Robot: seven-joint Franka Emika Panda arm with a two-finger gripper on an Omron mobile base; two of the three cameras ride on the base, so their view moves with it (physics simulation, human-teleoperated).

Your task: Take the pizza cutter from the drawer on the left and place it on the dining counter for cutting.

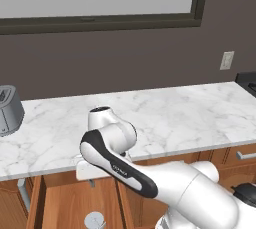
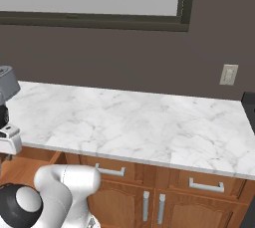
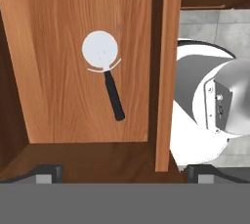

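The drawer (image 3: 53,71) stands pulled out, its light wooden floor showing below the hand. On that floor lies the pizza cutter (image 3: 100,49), a round silvery wheel with a thin black handle (image 3: 114,98) pointing toward the camera. My gripper (image 3: 124,174) hangs above it, open wide, with nothing between the two dark fingertips (image 3: 49,173). From the left base view the cutter's wheel (image 1: 94,219) shows in the open drawer (image 1: 65,203), just under the bent white arm. The dining counter is out of view.
A marble worktop (image 1: 190,113) over brown cabinets runs across both base views, overhanging the back of the drawer. A grey appliance (image 1: 7,110) sits at its left end. Shut drawers with bar handles (image 2: 204,186) lie to the right. The drawer's side wall (image 3: 166,71) runs beside the cutter.
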